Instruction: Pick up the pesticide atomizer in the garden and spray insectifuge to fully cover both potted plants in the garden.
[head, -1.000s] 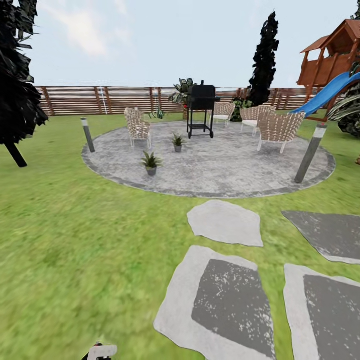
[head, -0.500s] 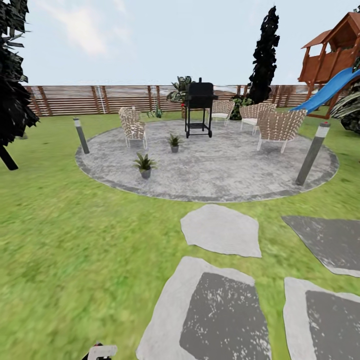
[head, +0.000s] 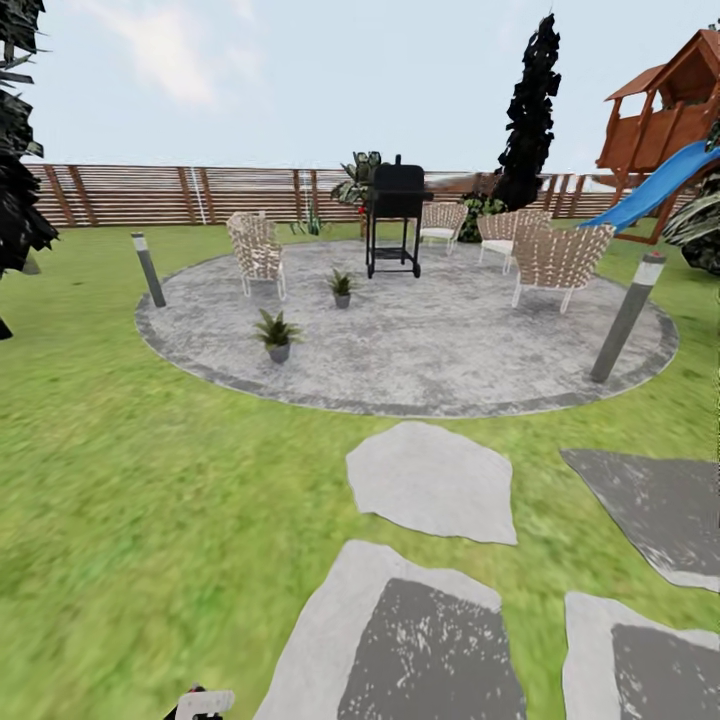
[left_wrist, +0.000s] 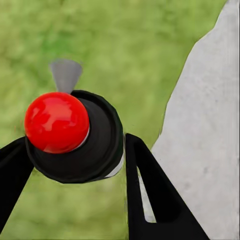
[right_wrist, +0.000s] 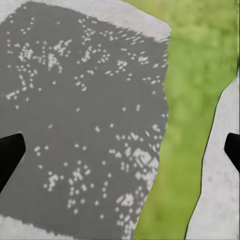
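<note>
The head view looks across a green lawn (head: 150, 480) toward a round mottled grey paving (head: 450, 340), backed by a brown horizontal-slat wooden fence (head: 130, 195). Two low potted plants with broad pointed green leaves in tiny grey pots stand on the paving: one (head: 277, 333) near its left front edge, the other (head: 341, 286) further in, between a woven wicker chair (head: 256, 250) and a black grill on a wheeled stand (head: 396, 215). More wicker chairs (head: 560, 258) sit toward the paving's right rear edge. Two grey bollard lamps stand at the paving's rim, one at the left (head: 150, 269) and one at the right (head: 628, 315). A tall dark tree (head: 528, 115) rises in front of the fence, and a brown wooden play tower with a blue slide (head: 660, 130) stands at the far right. Irregular grey stepping stones (head: 430, 480) lie in the grass in front of the paving.

In the left wrist view, the left gripper (left_wrist: 75, 165) is clenched around the pesticide atomizer (left_wrist: 85, 140), seen as a round black body topped by a glossy red ball with a grey nozzle cone, its black fingers (left_wrist: 150, 195) pressing either side above grass and a pale stone. In the right wrist view, the right gripper (right_wrist: 120, 150) is spread wide and holds nothing, its black fingertips (right_wrist: 10, 155) at the picture's edges above a dark speckled stepping stone (right_wrist: 80, 125).
</note>
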